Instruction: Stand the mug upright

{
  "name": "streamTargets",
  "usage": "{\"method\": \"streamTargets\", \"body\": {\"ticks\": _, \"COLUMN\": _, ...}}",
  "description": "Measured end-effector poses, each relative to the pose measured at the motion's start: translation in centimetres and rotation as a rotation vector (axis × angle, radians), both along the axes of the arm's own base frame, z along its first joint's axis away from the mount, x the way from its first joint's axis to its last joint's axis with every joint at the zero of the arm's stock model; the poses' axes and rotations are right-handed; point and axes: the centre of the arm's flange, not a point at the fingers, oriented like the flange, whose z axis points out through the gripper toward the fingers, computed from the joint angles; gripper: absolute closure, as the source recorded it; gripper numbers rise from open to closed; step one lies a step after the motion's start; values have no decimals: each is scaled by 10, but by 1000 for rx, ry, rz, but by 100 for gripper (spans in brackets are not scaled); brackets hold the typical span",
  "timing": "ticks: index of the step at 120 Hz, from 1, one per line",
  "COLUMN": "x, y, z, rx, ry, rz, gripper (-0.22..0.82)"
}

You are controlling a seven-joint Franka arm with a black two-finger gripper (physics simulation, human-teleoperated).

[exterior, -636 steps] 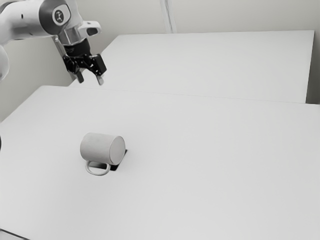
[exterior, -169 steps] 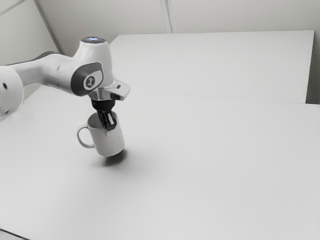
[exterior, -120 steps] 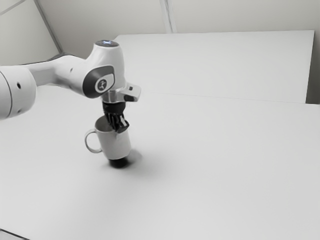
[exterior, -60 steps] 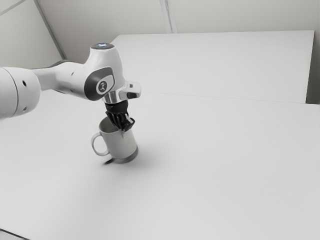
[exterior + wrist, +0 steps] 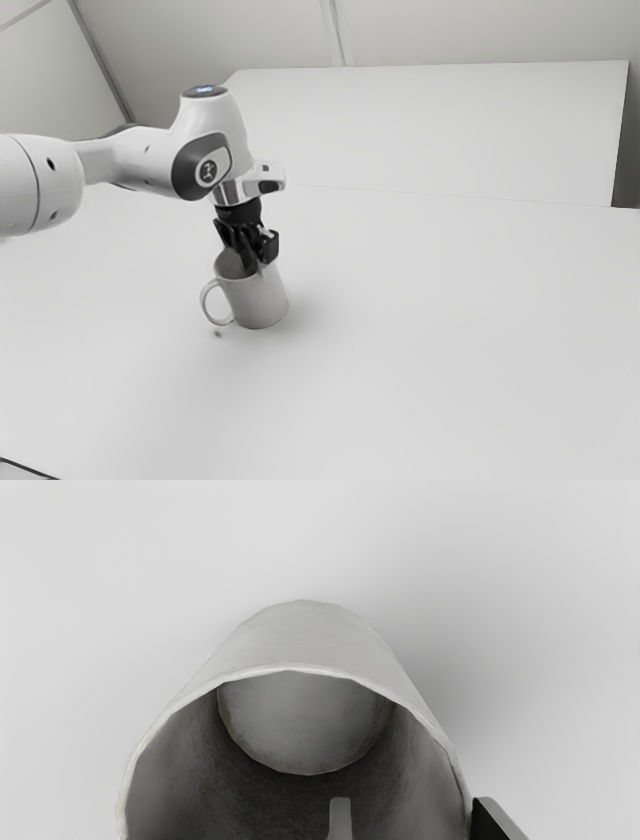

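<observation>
One mug [image 5: 262, 302] stands upright on the surface [image 5: 430, 340], open tool [image 5: 258, 266] straddling its rim [image 5: 300, 666] without gripping, and it looks stiff, smooth, fairly light, maybe breakable, best pinched gently across the wall.

claw [image 5: 258, 262] obstructing mug opening [image 5: 227, 264], free room beside handle [image 5: 204, 299]

It looks like a lab: white table [image 5: 450, 330], pale walls [image 5: 450, 30], robot arm [image 5: 135, 157].
</observation>
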Motion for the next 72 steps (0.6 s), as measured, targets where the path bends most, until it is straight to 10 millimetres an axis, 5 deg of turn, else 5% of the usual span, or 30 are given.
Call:
{"method": "streamTargets", "body": {"ticks": 20, "x": -2, "y": 0, "z": 47, "rx": -2, "ry": -85, "rz": 9, "gripper": 18}}
{"method": "streamTargets", "body": {"ticks": 35, "x": 23, "y": 5, "z": 123, "rx": -7, "ry": -203, "rz": 2, "gripper": 11}}
{"method": "streamTargets", "body": {"ticks": 50, "x": 36, "y": 33, "z": 173, "rx": 6, "ry": -235, "rz": 27, "gripper": 7}}
{"method": "streamTargets", "body": {"ticks": 72, "x": 37, "y": 57, "z": 188, "rx": 15, "ry": -188, "rz": 29, "gripper": 4}}
